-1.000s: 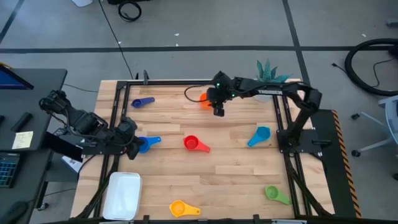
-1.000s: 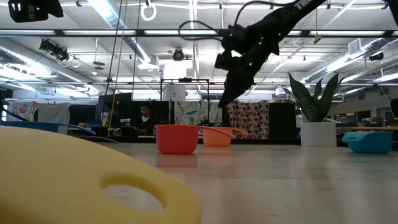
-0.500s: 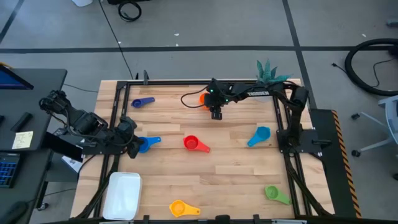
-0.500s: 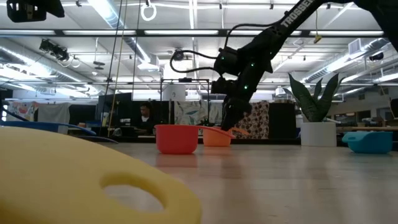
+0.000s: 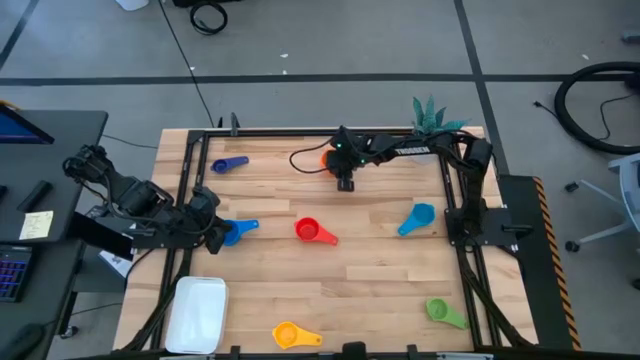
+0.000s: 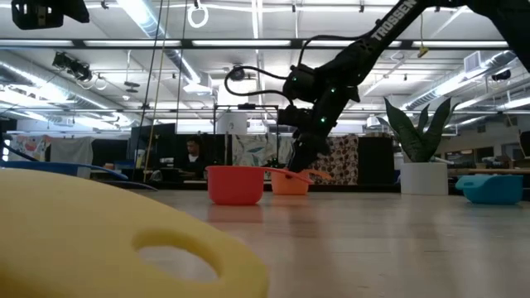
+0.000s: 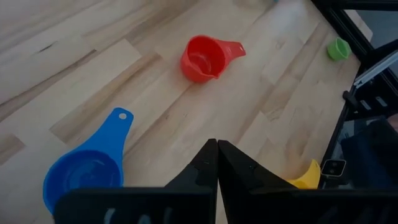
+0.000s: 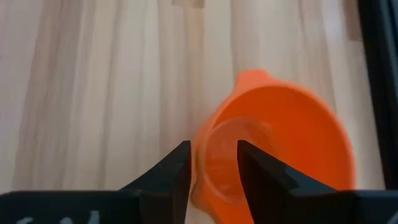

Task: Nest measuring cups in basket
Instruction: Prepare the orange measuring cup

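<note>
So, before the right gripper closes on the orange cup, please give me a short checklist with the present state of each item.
1. Right gripper open: ok.
2. Its fingers straddle the rim of the orange cup, one inside, one outside: ok.
3. Fingers low enough to grip the wall: cannot tell.
4. Orange cup upright on the table: ok.
5. Basket free of cups, at the table's near left corner: ok.
6. Left gripper shut and away, beside the blue cup: ok.
</note>
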Controlling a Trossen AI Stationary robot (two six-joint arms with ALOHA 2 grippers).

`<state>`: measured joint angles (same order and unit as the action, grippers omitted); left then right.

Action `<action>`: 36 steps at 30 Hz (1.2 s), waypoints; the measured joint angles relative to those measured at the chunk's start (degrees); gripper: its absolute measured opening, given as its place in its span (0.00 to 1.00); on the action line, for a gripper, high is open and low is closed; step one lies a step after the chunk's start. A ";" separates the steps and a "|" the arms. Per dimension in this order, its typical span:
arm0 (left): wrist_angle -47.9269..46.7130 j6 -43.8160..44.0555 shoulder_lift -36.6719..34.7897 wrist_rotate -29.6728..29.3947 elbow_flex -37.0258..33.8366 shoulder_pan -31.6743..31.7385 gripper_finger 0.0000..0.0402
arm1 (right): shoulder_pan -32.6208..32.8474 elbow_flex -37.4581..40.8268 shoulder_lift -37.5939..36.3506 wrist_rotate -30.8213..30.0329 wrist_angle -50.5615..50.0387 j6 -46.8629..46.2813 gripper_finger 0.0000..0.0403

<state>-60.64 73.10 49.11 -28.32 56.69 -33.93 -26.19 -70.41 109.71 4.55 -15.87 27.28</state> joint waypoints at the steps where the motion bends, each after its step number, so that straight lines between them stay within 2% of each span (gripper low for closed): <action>1: 0.00 0.00 0.01 0.02 0.00 0.00 0.03 | -0.08 0.00 0.00 0.01 0.30 -0.01 0.31; 5: 0.00 -0.04 0.01 0.02 0.00 0.00 0.03 | -0.20 0.00 0.00 0.00 2.25 -0.03 0.22; 10: -0.02 -0.10 0.01 0.02 0.00 0.00 0.03 | -0.20 0.00 0.00 0.00 2.40 -0.10 0.04; 19: -0.04 -0.26 0.01 0.04 0.00 0.00 0.03 | -0.16 0.00 -0.02 0.43 2.33 -0.19 0.03; 26: -0.04 -0.24 0.01 0.02 0.00 0.02 0.03 | 1.38 0.00 -0.10 5.07 2.32 -5.90 0.03; 36: -0.07 -0.26 0.00 0.04 0.00 0.00 0.03 | 6.46 -0.02 -0.11 4.34 1.46 -6.58 0.03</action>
<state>-60.71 72.84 49.11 -28.27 56.69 -33.93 -19.74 -70.43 109.60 8.88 -14.41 20.70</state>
